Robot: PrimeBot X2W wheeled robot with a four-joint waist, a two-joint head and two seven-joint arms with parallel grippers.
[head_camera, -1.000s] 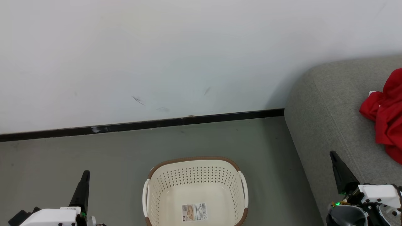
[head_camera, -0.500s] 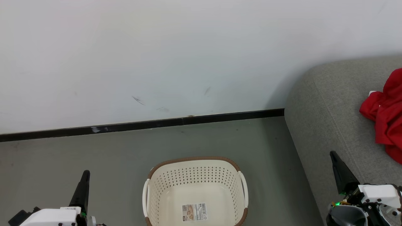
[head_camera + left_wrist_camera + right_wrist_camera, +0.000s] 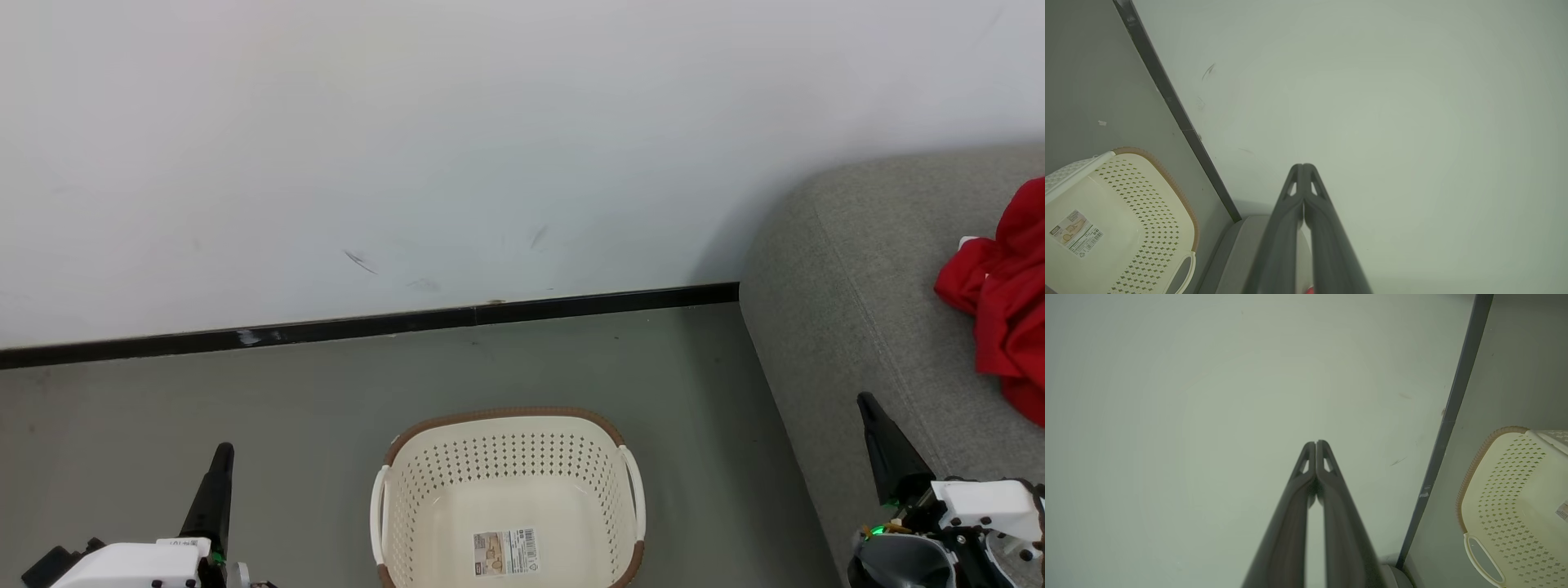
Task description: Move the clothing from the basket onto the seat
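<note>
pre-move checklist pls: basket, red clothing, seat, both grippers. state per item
1. Basket free of clothing: ok; a sticker lies on its bare bottom, though its near end is cut off.
2. Clothing on the seat: ok, a red heap lies on the cushion.
3. Whole heap on the seat: cannot tell, it runs off the right edge.
4. Left gripper shut, holding nothing: ok.
5. Right gripper shut, holding nothing: ok.
</note>
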